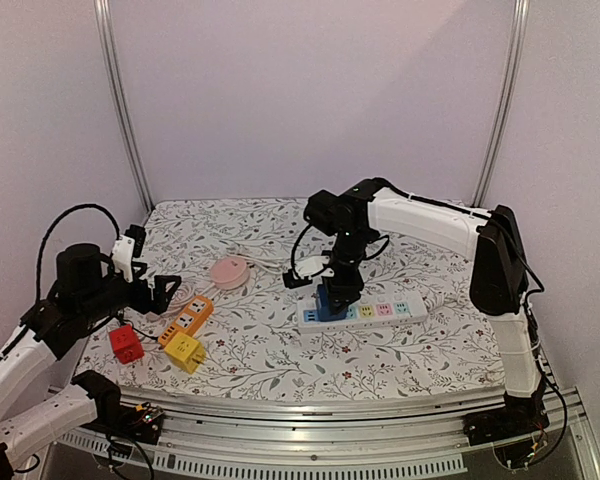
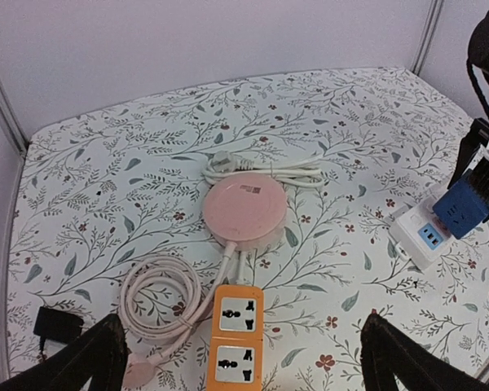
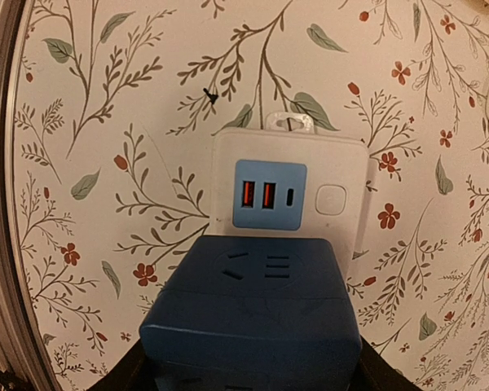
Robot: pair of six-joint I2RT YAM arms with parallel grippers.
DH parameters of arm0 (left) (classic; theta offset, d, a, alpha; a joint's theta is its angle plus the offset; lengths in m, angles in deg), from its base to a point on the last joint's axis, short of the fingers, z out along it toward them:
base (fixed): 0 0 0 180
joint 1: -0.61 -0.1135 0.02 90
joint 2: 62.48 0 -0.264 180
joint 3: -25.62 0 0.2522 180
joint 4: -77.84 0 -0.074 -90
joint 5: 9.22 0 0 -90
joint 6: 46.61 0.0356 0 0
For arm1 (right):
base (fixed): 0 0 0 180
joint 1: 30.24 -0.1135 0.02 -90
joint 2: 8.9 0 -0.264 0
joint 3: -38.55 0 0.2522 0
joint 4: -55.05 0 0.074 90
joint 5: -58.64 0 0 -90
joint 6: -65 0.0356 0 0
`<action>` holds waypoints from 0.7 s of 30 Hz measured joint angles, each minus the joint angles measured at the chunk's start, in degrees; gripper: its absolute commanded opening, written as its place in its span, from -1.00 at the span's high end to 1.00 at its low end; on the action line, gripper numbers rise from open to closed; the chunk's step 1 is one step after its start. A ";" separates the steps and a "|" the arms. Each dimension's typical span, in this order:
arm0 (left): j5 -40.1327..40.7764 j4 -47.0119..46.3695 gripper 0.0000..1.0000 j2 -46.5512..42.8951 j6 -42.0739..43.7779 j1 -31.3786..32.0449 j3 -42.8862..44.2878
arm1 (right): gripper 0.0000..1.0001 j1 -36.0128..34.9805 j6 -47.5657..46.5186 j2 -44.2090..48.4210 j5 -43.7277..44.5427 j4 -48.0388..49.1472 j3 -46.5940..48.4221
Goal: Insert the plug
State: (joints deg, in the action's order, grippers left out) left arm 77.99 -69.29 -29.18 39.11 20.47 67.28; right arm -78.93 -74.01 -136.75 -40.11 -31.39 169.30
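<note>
Blue plug cube [image 3: 253,322] fills the lower centre of the right wrist view. It is pinched by the right gripper [image 1: 337,288], whose dark pads [image 3: 129,376] show at the two lower corners of the frame.

Just beyond the cube, toward the upper centre of that frame, lies the white power strip [image 3: 342,163]. Its pale blue USB panel [image 3: 269,194] and round switch [image 3: 332,199] are exposed. The socket row runs on beneath the cube and is hidden.

In the top external view the strip runs left to right across the lower centre of the picture, rising slightly to the right. The cube stands over its left end, next to the USB panel.

At the right edge of the left wrist view the cube appears tilted relative to the strip, with its lower face close to the strip's top. Whether the prongs have met a socket cannot be told.

The coming move probably turns on a short descent along the gripper's own axis, with the cube squared to the strip's long axis.

The left gripper [image 1: 168,290], jaws spread wide and holding nothing, hovers at the left of the top view near the orange power strip [image 1: 187,316], well apart from the white strip. The right arm is plainly the nearer.
</note>
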 measured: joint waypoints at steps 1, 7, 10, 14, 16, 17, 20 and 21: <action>0.00 -0.04 -0.99 0.00 0.00 0.00 0.00 | 1.00 0.00 0.13 0.15 0.00 0.20 -0.22; 0.02 -0.63 -0.99 -0.02 0.17 0.00 -0.70 | 1.00 -0.02 1.22 1.79 0.02 2.23 -3.02; 0.09 -0.72 -0.99 0.00 0.22 0.00 -0.74 | 1.00 -0.02 1.49 2.32 -0.57 3.10 -3.93; 0.11 -0.94 -0.99 0.20 0.50 0.00 -0.74 | 1.00 0.00 1.51 2.32 -1.88 2.97 -3.76; 0.11 -0.96 -0.99 0.37 0.76 0.00 -0.74 | 1.00 0.00 1.66 2.23 -2.12 2.43 -3.43; 0.11 -0.98 -0.99 0.48 0.85 0.00 -0.72 | 1.00 -0.02 1.81 2.10 -1.95 2.05 -3.08; 0.09 -1.09 -0.99 0.61 1.14 -0.02 -0.74 | 1.00 -0.28 2.03 1.62 0.26 0.79 -2.10; 0.11 -1.18 -0.99 0.85 1.25 -0.02 -0.72 | 1.00 -0.44 2.03 1.55 0.85 0.52 -1.92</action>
State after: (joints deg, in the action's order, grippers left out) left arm 78.10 -70.47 -28.33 40.36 20.45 66.56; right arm -79.37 -71.98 -135.20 -39.26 -30.87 167.37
